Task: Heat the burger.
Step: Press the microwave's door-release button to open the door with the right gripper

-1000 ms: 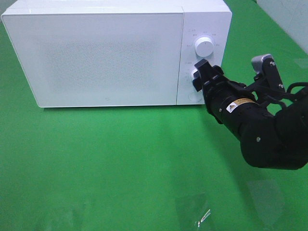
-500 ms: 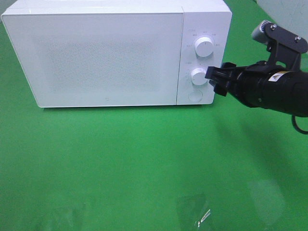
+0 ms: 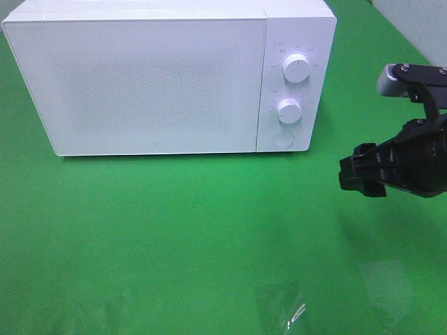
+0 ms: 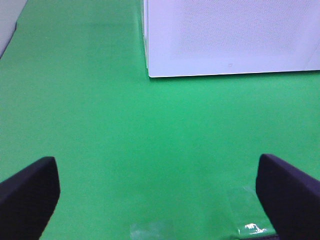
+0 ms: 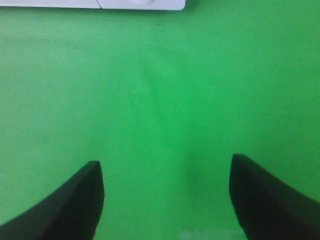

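Observation:
The burger is hidden; no view shows it. A white microwave [image 3: 154, 77] stands at the back with its door shut, two round knobs [image 3: 289, 110] and a round button on its right panel. Its lower front edge also shows in the left wrist view [image 4: 230, 40] and in the right wrist view [image 5: 100, 4]. My right gripper [image 3: 361, 178] is open and empty, well above the green cloth to the right of the microwave, apart from it. In the right wrist view [image 5: 165, 200] its fingers stand wide apart. My left gripper [image 4: 155, 200] is open and empty; the exterior view does not show it.
A green cloth [image 3: 195, 230] covers the table. Pieces of clear tape [image 3: 283, 307] lie near the front edge; they also show in the left wrist view [image 4: 245, 210]. A pale wall edge [image 3: 419, 21] shows at the back right.
My right gripper has left the lower knob and drawn back to the right and toward the front, level over the cloth. The microwave has not moved.

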Robot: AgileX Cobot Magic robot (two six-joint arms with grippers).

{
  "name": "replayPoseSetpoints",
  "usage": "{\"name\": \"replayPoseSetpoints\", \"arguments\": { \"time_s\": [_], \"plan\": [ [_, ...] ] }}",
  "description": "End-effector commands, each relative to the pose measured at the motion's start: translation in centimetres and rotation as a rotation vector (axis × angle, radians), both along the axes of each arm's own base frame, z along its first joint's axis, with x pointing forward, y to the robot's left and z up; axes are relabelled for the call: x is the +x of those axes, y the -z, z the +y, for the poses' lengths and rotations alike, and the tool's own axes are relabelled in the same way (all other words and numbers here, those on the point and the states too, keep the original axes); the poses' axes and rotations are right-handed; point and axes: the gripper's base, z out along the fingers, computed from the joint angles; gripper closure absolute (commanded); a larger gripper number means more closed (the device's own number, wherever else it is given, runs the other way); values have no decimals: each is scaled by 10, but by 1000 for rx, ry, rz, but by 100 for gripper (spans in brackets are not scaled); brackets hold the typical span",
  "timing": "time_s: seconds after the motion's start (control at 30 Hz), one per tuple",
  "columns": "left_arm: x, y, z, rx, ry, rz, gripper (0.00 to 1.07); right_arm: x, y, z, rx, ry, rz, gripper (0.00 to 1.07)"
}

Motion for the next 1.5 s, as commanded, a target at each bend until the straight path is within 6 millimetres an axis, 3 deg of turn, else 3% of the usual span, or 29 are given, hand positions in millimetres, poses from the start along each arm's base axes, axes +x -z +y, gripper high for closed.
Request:
{"name": "replayPoseSetpoints", "arguments": {
  "time_s": [0.03,0.33,0.6,0.67,0.87,1.03,1.33,1.5],
  "plan": [
    [-2,0,0,-7,-4,-23,7,-16,-16,-6,-7,-1,22,39],
    [-2,0,0,-7,-4,-23,7,-44,-40,-13,-4,-16,28,39],
    [-2,0,0,-7,-4,-23,7,-82,-62,-24,-30,-67,26,39],
    [-2,0,0,-7,-4,-23,7,-100,-72,-30,-49,-77,-3,39],
    [-2,0,0,-7,-4,-23,7,-126,-83,-40,-70,-79,-62,39],
    [-2,0,0,-7,-4,-23,7,-163,-98,-56,-85,-64,-240,39],
    [-2,0,0,-7,-4,-23,7,-208,-104,-73,-61,14,-427,39],
    [-2,0,0,-7,-4,-23,7,-222,-100,-77,-63,77,-477,39]
  ]
}}
